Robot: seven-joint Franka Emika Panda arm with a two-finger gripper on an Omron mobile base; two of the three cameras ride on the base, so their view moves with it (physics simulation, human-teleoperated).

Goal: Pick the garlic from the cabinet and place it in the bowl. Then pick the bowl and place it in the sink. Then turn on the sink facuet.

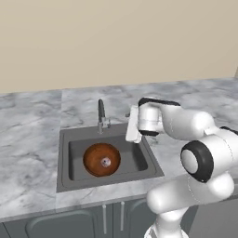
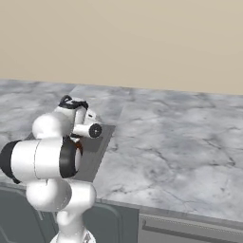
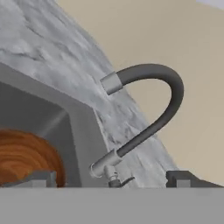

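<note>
Bowl (image 1: 102,159) sits in the sink (image 1: 65,153) with garlic (image 1: 106,161) inside; jaws released, gripper (image 3: 109,181) near the faucet (image 3: 148,109) base, behind the bowl

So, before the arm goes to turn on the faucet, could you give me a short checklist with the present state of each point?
1. Bowl sits inside the sink: ok.
2. Garlic lies in the bowl as a small pale thing: ok.
3. Hand is free, nothing between its fingertips: ok.
4. Faucet is in front of the hand, its lever showing between the fingertips: ok.
5. Hand touches the lever: not ok, a gap appears to remain.
6. Water is running: not ok, none visible.
</note>
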